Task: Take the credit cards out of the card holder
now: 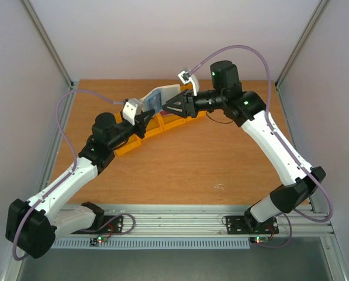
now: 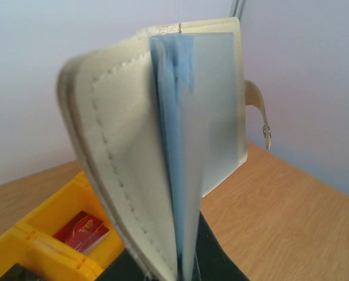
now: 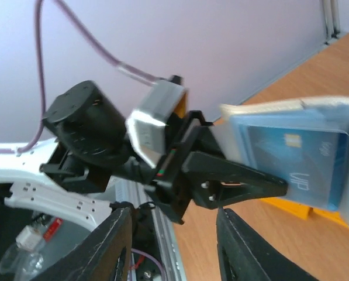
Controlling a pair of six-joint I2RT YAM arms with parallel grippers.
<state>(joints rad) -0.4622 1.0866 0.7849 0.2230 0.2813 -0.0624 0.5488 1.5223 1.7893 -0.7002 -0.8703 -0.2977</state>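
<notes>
Nearest the lens, along the bottom edge: right gripper (image 3: pixel 173 213), dark fingers (image 3: pixel 117 246) standing apart, nothing between them. Beyond, at mid-frame: left gripper (image 3: pixel 273 186), clamped on the lower edge of the card holder (image 3: pixel 230 137), reaching toward the right edge. Shows a blue card (image 3: pixel 291 155) seated behind a clear pocket. Below that, a sliver of the yellow bins (image 3: pixel 303 209).

Left wrist view: card holder upright, filling the centre, cream leaves fanned open, pale pockets facing right, side tab (image 2: pixel 259 111) hanging at the right. Blue strip near the top of the fan, probably the card's edge; cannot tell for sure. Lower left: red card (image 2: pixel 83 231) lying in one of the yellow bins, already out.

Top view: both grippers meeting at upper centre, card holder held clear of the table (image 1: pixel 180 170), close by the row of yellow bins. Right gripper's tips just beside the holder, not yet on it.

Step in hand, most likely: drawing out the blue card. Keep the left clamp firm and low, off the card's pocket. Close the right fingers on the card's bare edge only, not on the film. Pull straight along the pocket, without twisting. Release over a bin.
</notes>
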